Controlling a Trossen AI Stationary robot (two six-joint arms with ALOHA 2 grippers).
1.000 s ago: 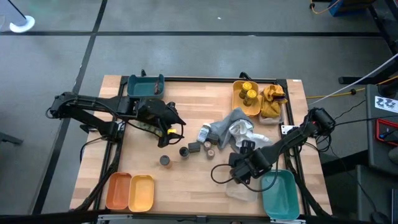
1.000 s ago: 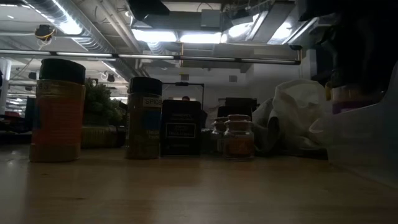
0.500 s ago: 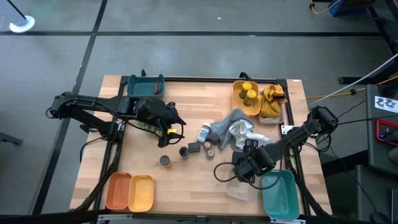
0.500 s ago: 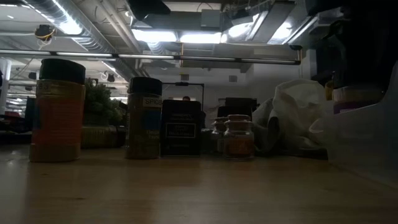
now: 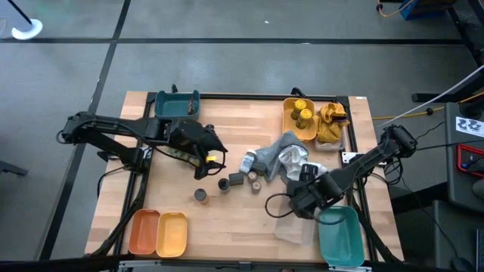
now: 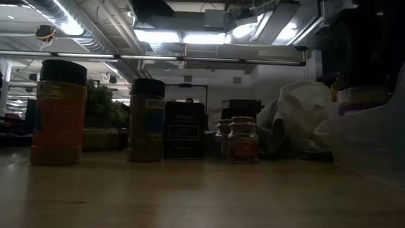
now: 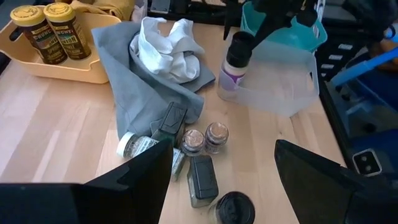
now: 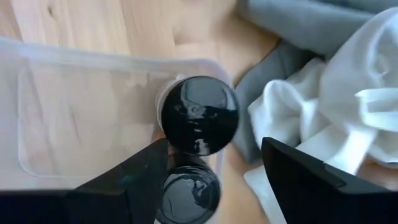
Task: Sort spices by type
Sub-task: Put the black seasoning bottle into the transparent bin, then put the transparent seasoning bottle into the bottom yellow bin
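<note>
Jar with a black lid point(image 8: 199, 115) upright in a corner of the clear tray point(image 8: 74, 106), right gripper point(image 8: 214, 146) spread just above it: best raised straight up, clear of the lid, to avoid tipping; left gripper point(image 7: 224, 149) likewise spread, well apart from the tray.

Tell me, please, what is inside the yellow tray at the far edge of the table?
The yellow tray holds two yellow-lidded spice jars, standing side by side in the left wrist view. Nothing else shows inside; what lies under them is hidden.
</note>
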